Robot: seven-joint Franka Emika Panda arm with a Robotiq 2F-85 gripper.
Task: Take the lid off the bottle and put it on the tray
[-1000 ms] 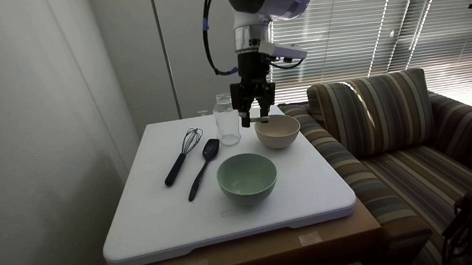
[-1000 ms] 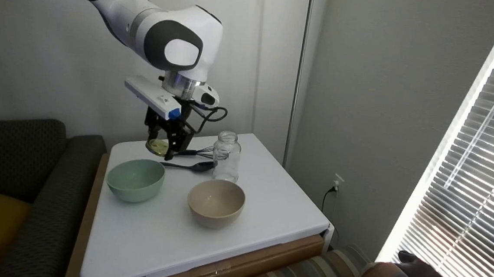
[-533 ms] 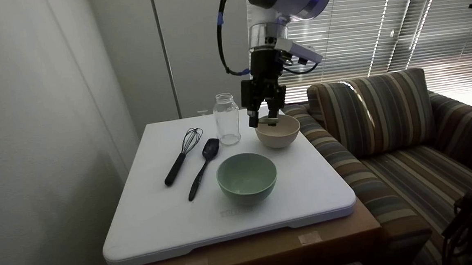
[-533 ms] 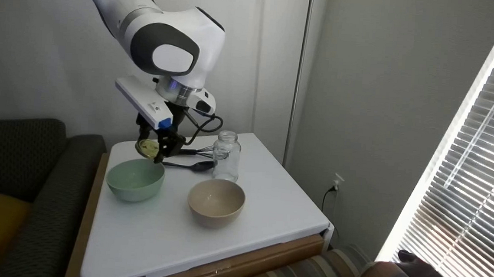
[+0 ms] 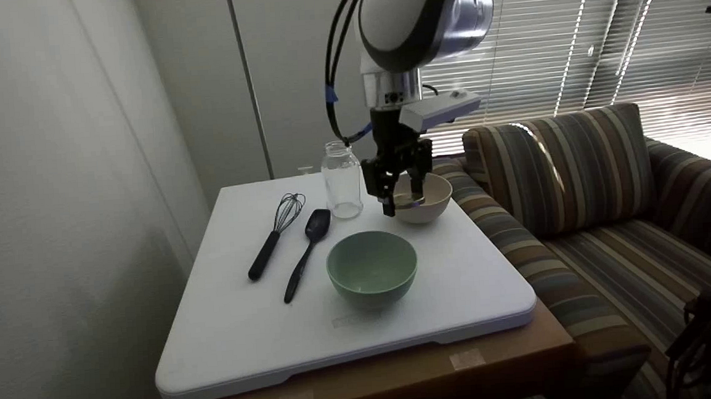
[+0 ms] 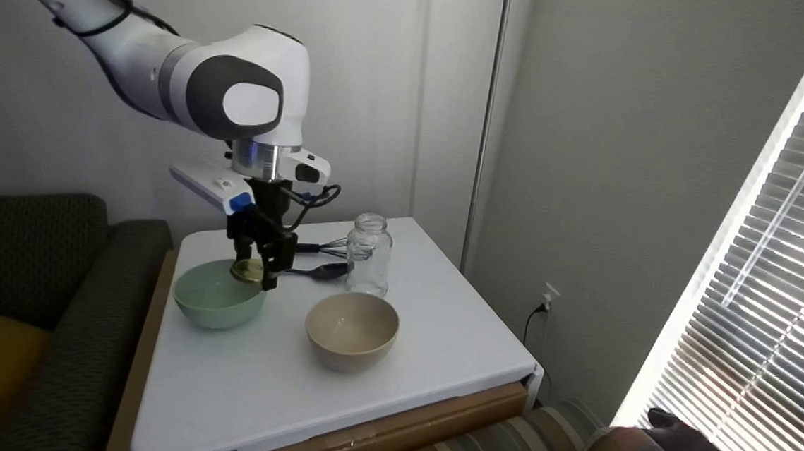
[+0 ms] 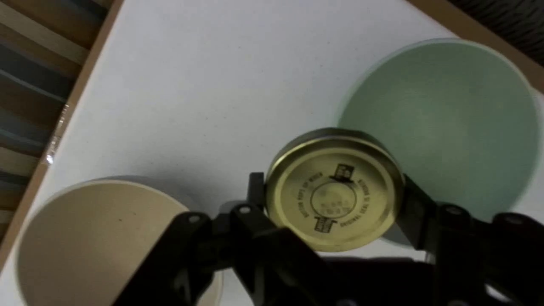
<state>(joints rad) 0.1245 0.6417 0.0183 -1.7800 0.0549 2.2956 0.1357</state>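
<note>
My gripper (image 5: pixel 403 200), fingers (image 7: pixel 256 189) partly spread, grips the gold lid (image 7: pixel 333 196) printed side up near the green bowl (image 5: pixel 373 294); glass jar (image 5: pixel 343 191) upright.

Lid (image 7: pixel 335 193) in gripper (image 5: pixel 402 203), bottle (image 5: pixel 343 188) and bowls (image 5: pixel 373 291) on tray (image 5: pixel 459 285)

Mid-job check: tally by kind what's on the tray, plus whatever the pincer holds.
Bowls: 2 (green bowl, beige bowl)
Utensils: 2 (whisk, black spoon)
Jars: 1 (clear jar)
Lids: 1 (gold lid, held in the pincer)
Total: 6
</note>
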